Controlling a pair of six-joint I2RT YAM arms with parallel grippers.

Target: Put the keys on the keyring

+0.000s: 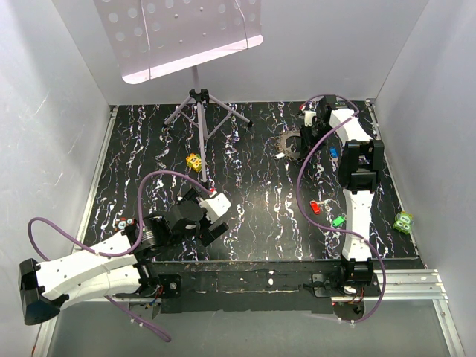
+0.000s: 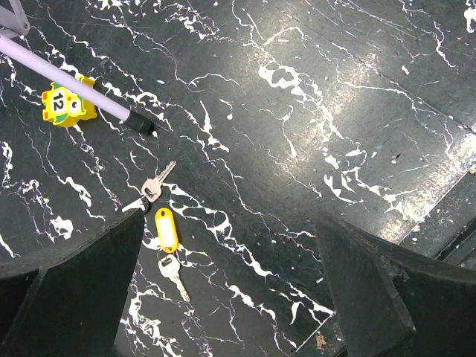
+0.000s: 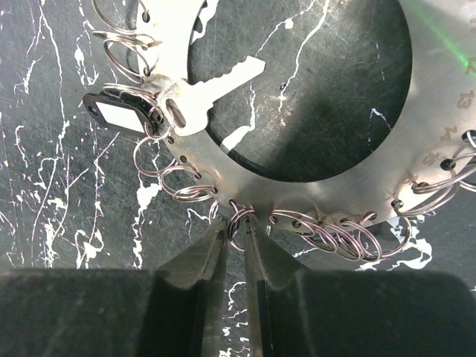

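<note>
My right gripper (image 3: 236,226) is pinched on one wire keyring (image 3: 239,216) that hangs from the rim of a metal disc (image 3: 327,195). Further round the disc, a silver key (image 3: 208,91) with a black tag (image 3: 119,111) hangs on another ring. In the top view this gripper (image 1: 307,123) sits right of centre beside the disc (image 1: 288,143). Loose keys with red (image 1: 315,207), green (image 1: 338,221) and blue (image 1: 334,152) heads lie near the right arm. My left gripper (image 2: 230,223) hovers open over the table, next to a silver key (image 2: 172,274) on a yellow tag (image 2: 166,229) and another key (image 2: 152,187).
A music stand (image 1: 197,97) rises at the back, and one of its legs (image 2: 74,80) ends near a yellow numbered block (image 2: 67,104). A green block (image 1: 403,221) lies at the right edge. White walls close in the table on three sides.
</note>
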